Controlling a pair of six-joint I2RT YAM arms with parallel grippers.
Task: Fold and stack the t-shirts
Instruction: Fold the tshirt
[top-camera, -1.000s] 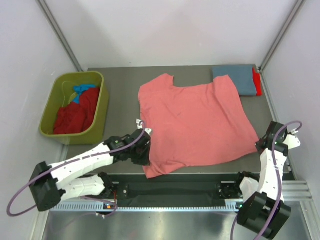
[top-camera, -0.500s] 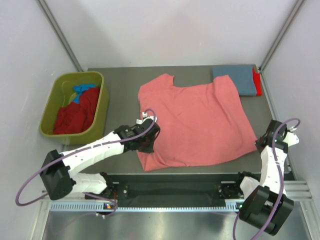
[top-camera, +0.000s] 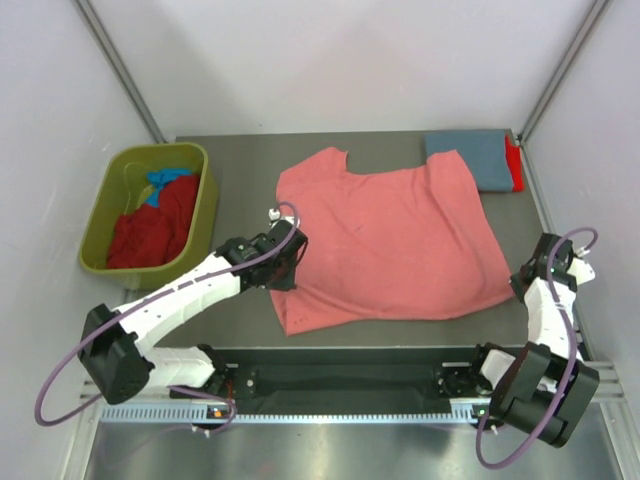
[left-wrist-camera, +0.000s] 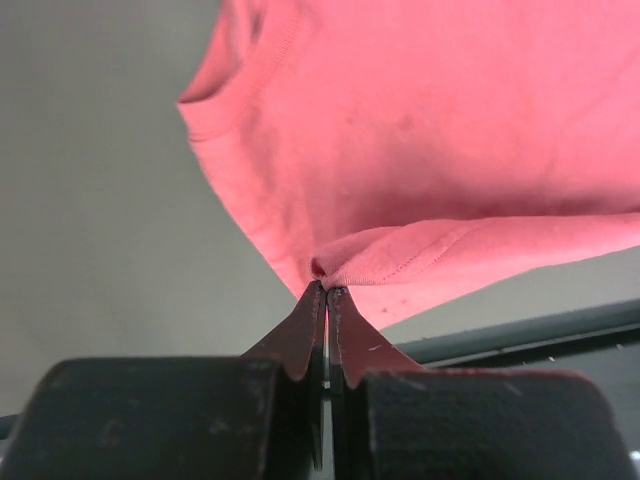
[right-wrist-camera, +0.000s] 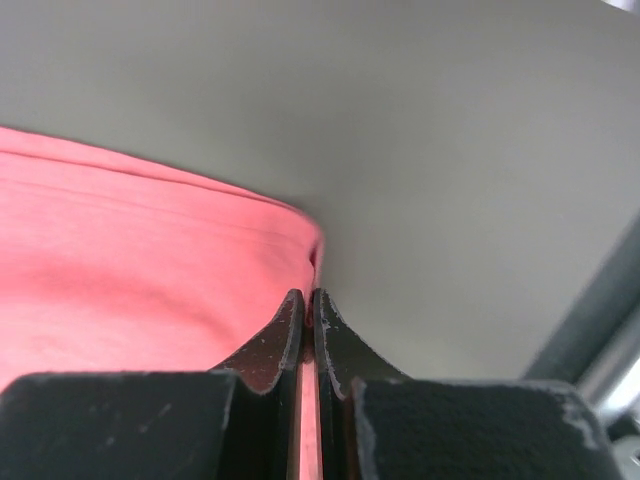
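A large salmon-pink t-shirt (top-camera: 390, 240) lies spread on the grey table. My left gripper (top-camera: 287, 270) is shut on its left edge; the left wrist view shows the pinched hem (left-wrist-camera: 335, 268) at my fingertips (left-wrist-camera: 327, 292). My right gripper (top-camera: 520, 283) is shut on the shirt's right corner; the right wrist view shows pink cloth (right-wrist-camera: 150, 270) between the jaws (right-wrist-camera: 307, 297). A folded grey-blue shirt (top-camera: 472, 157) lies on a red one (top-camera: 515, 163) at the back right. Dark red (top-camera: 150, 225) and bright blue (top-camera: 160, 181) shirts lie in the bin.
The olive-green bin (top-camera: 115, 215) stands at the table's left edge. White walls and slanted frame posts close in the back and sides. A metal rail (top-camera: 350, 405) runs along the near edge by the arm bases.
My left gripper has moved away from the near edge toward the back, drawing the shirt's near left part with it. My right gripper has shifted slightly; the near hem now lies farther from the edge.
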